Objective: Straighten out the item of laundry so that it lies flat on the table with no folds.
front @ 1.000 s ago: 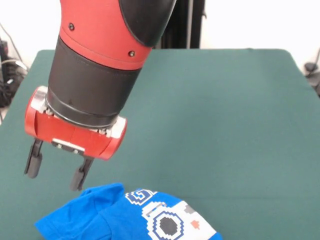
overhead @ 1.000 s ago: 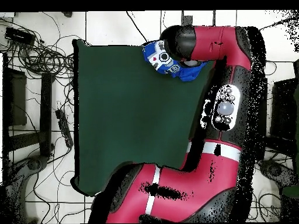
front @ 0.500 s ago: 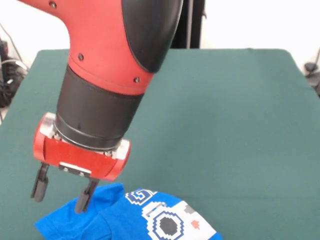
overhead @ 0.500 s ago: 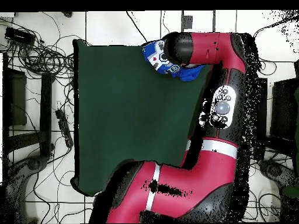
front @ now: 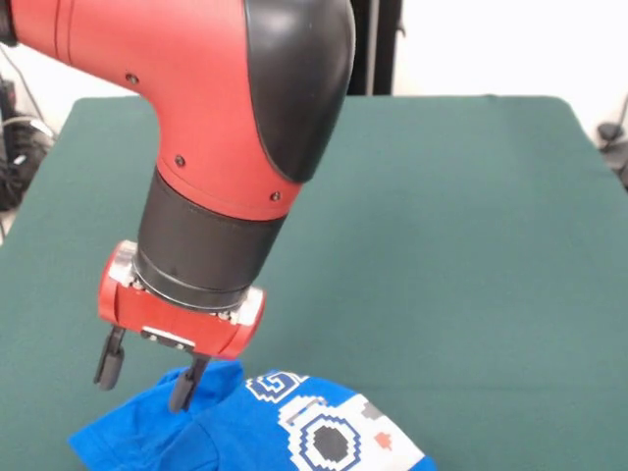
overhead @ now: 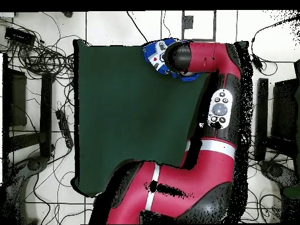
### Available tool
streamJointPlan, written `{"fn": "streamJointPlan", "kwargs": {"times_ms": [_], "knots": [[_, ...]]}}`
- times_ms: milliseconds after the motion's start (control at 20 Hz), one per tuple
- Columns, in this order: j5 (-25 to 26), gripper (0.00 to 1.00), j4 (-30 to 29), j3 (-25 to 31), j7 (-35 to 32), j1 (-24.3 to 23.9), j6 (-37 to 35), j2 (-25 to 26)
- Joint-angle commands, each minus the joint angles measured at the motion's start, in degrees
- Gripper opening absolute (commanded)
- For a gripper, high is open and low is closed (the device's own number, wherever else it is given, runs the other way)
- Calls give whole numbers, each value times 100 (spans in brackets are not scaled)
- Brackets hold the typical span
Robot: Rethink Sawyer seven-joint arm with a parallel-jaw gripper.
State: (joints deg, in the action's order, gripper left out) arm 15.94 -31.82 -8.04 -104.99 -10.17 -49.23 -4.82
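The item of laundry, a bright blue shirt with a white pixel graphic, lies bunched with folds at the near edge of the dark green table in the front view. In the overhead view it sits at the table's top edge, mostly under the arm. My gripper is open and hangs just over the shirt's left part. One fingertip is at the cloth's upper edge, the other over bare table to the left. The gripper is hidden by the arm in the overhead view.
The red and black arm covers the left half of the front view and runs along the table's right side in the overhead view. Cables and stands lie on the floor around the table.
The gripper has come lower and to the right, still above the shirt. It stays open. The shirt has not moved.
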Motion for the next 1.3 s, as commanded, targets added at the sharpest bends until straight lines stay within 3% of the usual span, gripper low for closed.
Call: {"fn": "streamJointPlan", "kwargs": {"times_ms": [50,200,500,700,950,1300], "knots": [[-98,100,-1495,109,-1943,98,852,258],[-93,100,-1616,136,-1919,-18,1187,339],[-83,100,-1673,431,-2033,-358,2724,896],[-203,100,-1708,1070,-1392,-805,3476,1257],[-276,100,-1817,1427,-1140,-1143,3854,1492],[-450,100,-1844,1784,-900,-1441,3835,1725]]}}
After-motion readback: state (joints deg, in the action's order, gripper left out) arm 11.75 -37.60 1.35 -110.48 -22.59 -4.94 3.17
